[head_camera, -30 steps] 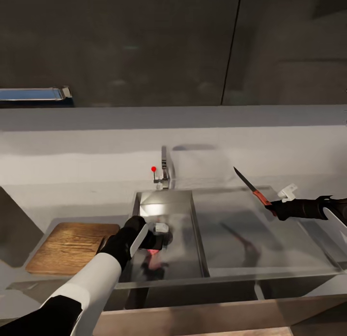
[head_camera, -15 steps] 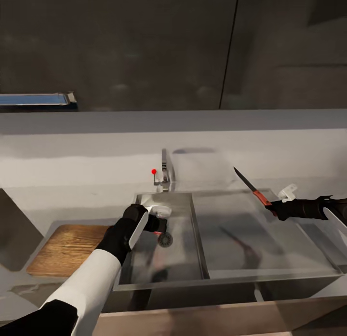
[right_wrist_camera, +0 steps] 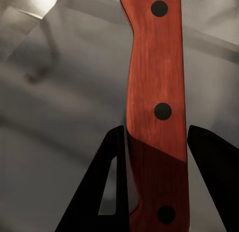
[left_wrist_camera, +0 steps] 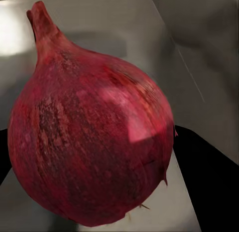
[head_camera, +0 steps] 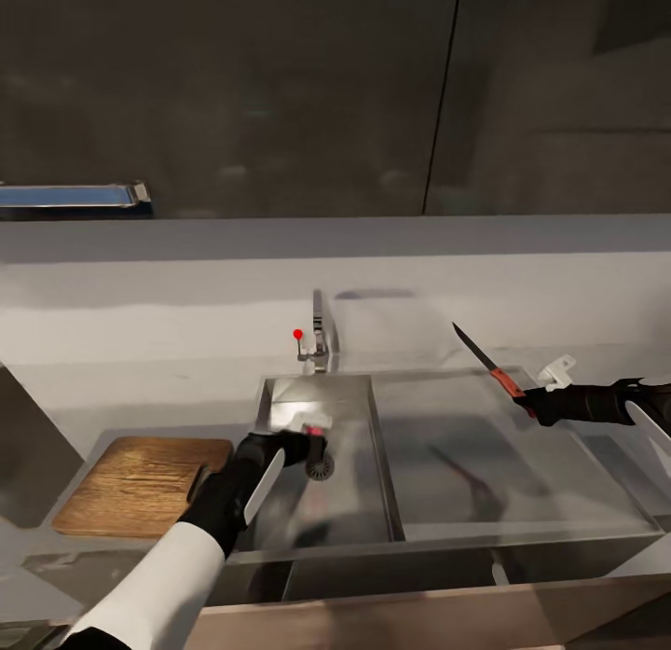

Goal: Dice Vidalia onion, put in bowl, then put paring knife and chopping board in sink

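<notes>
**Over the sink: lifting the onion clear**

Above the basin of the sink [head_camera: 359, 501], the left gripper [head_camera: 312, 435] pinches the Vidalia onion [left_wrist_camera: 92, 122], its dark fingers [left_wrist_camera: 209, 177] showing on either side of the red-skinned bulb in the left wrist view. The right gripper [head_camera: 531, 403] holds over the drainboard, fingers pressed onto the red-orange handle of the paring knife [head_camera: 485, 361], blade pointing up and away.

To do this step well, I judge the left arm should rise until the bulb clears the basin rim, then carry it sideways to the chopping board [head_camera: 140, 482] on the table [head_camera: 168, 394], setting it down gently so it cannot roll. Keep the knife well apart meanwhile.

Count: one onion, one knife, one board, one sink, one tap [head_camera: 320, 338], two grippers
</notes>
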Tool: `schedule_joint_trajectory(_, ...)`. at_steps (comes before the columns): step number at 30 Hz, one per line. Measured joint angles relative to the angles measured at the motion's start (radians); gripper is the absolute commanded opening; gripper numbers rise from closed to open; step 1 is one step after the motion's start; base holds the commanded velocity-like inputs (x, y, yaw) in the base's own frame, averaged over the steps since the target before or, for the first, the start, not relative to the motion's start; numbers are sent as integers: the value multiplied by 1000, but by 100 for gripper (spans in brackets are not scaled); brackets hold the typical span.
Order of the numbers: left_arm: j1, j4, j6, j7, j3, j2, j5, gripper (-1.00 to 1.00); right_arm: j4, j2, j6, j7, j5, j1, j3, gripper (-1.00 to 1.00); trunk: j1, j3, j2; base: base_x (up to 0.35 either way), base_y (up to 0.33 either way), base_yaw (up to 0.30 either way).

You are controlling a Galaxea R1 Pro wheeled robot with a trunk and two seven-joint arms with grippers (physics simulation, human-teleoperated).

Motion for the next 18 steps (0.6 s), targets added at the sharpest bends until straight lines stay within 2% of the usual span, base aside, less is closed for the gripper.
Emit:
schedule_joint_trajectory(6,54,-13,-48,-30,-1,6,0,-100,0,0,5,0,0,0,-1,-100,0,0,0,0,0,0)
schedule_joint_trajectory(8,100,-75,-74,-40,-1,15,-1,-100,0,0,29,0,0,0,0,-100,0,0,0,0,0,0)
schedule_joint_trajectory(10,156,-195,-83,-51,-2,50,-2,-100,0,0,47,0,-1,0,0,-100,0,0,0,0,0,0)
schedule_joint_trajectory(11,189,-271,-85,-61,-2,79,-3,-100,0,0,52,0,-1,0,-1,-100,0,0,0,0,0,0)
schedule_joint_trajectory(12,236,-377,-81,-81,-3,119,-3,-100,0,0,56,-1,-1,0,-1,-100,0,0,0,0,0,0)
schedule_joint_trajectory(14,280,-493,-45,-109,-2,157,0,-100,0,0,58,-1,-1,0,-1,-100,0,0,0,0,0,0)
schedule_joint_trajectory(15,303,-564,-7,-120,-2,182,-1,-100,0,0,59,-2,-1,0,0,-100,0,0,0,0,0,0)
schedule_joint_trajectory(16,313,-590,4,-123,-2,190,0,-100,0,0,59,-2,-1,0,0,-100,0,0,0,0,0,0)
schedule_joint_trajectory(17,347,-670,28,-131,-3,212,1,-100,0,0,59,-2,-1,0,1,-100,0,0,0,0,0,0)
schedule_joint_trajectory(18,354,-687,32,-132,-3,216,1,-100,0,0,59,-3,-1,0,1,-100,0,0,0,0,0,0)
